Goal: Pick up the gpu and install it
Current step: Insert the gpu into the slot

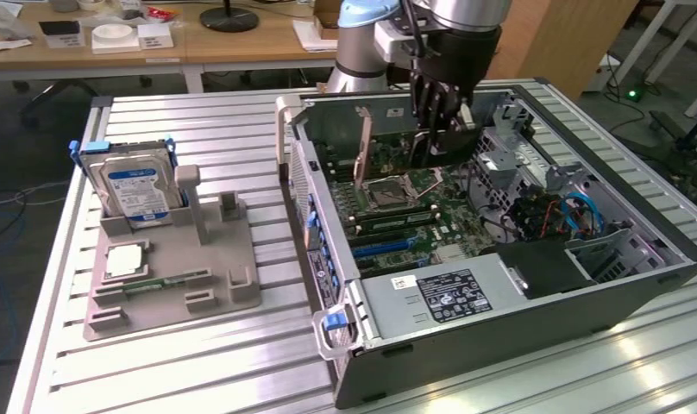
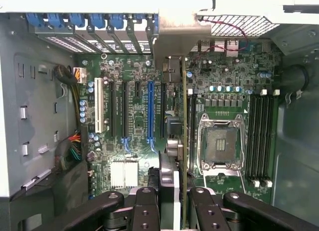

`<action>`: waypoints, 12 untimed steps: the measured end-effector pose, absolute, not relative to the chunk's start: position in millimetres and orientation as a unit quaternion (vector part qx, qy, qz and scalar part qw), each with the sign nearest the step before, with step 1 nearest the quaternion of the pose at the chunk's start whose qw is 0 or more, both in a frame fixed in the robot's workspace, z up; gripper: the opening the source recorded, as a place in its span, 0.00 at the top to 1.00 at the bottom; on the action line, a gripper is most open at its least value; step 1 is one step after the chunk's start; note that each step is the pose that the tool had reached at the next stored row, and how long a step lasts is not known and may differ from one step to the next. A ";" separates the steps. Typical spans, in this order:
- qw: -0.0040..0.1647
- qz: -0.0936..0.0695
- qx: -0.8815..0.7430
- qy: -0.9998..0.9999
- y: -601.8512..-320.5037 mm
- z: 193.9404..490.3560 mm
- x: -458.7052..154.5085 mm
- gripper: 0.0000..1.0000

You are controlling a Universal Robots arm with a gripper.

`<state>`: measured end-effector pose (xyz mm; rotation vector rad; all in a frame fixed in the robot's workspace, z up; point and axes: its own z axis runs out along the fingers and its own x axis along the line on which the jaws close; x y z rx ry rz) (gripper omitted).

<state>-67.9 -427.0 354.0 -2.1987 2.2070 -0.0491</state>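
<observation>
Gpu (image 1: 455, 143) is pinched on its edge by the jaws of the gripper (image 1: 438, 121), low over the motherboard (image 2: 134, 81) inside the computer case (image 1: 499, 345) — a blue slot (image 2: 150, 109) on one side, the chip socket (image 2: 219, 144) on the other. Hard drive (image 1: 135, 190) stands in a gray tray (image 1: 176, 285) on the metal table (image 1: 210, 362) — desks (image 1: 245, 43) behind.

On the table (image 1: 210, 362), the holder (image 1: 165, 293) with the hard drive (image 1: 135, 190) standing in it lies at the exterior view's left of the open case (image 1: 624, 285) — inside which the gpu (image 2: 184, 141), clamped in the gripper (image 1: 438, 147), hangs edge-on over the motherboard (image 2: 134, 116), between the slots (image 2: 150, 111) and the socket (image 2: 219, 144) — seemingly clear of the board.
</observation>
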 end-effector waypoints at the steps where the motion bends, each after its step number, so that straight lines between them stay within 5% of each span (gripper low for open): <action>1: 0.013 -0.016 -0.706 0.708 -427.0 353.6 -67.9 0.72; 12: 0.013 -0.016 -0.706 0.708 -427.0 349.6 -67.9 0.72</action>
